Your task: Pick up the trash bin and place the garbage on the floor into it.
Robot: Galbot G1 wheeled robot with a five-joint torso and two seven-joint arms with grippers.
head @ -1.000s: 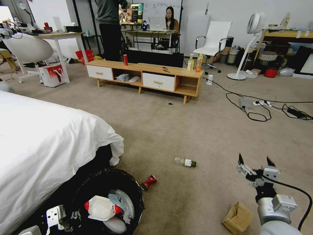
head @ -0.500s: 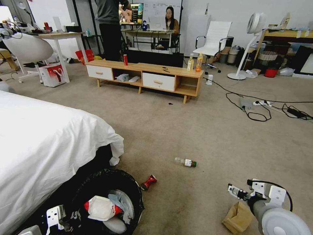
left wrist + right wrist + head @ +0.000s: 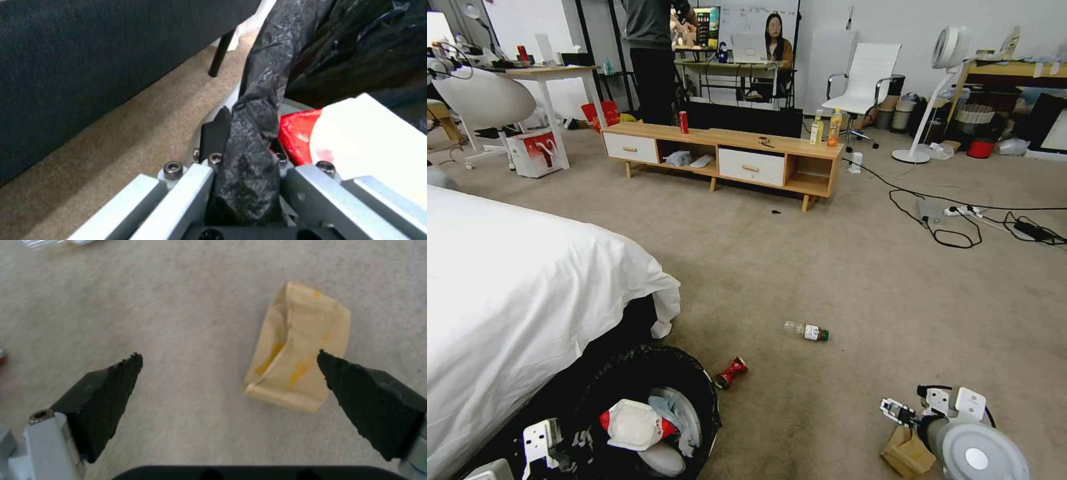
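Observation:
The trash bin (image 3: 694, 377), lined with a black bag, stands at the bed's corner, and my left gripper (image 3: 544, 443) is shut on its rim. The left wrist view shows the left gripper (image 3: 247, 146) pinching the bag's folded edge (image 3: 262, 100) beside a red-and-white packet (image 3: 369, 133). That packet (image 3: 634, 425) and a tissue (image 3: 679, 412) lie inside the bin. On the carpet lie a crushed red can (image 3: 730, 372), a green-capped bottle (image 3: 806, 331) and a tan paper bag (image 3: 906, 455). My right gripper (image 3: 897, 415) points down over the paper bag. It is the open gripper (image 3: 228, 355) hanging above the bag (image 3: 298, 346), apart from it.
A white-sheeted bed (image 3: 514, 287) fills the left side. A low wooden cabinet (image 3: 720, 157) stands across the room, with an upright red can (image 3: 684, 122) and two drink bottles (image 3: 825, 128) on top. Cables (image 3: 960, 227) and a power strip lie on the carpet to the right.
My right arm has swung from raised and forward to pointing down, bringing the open gripper over the paper bag. The bin and left gripper have not moved.

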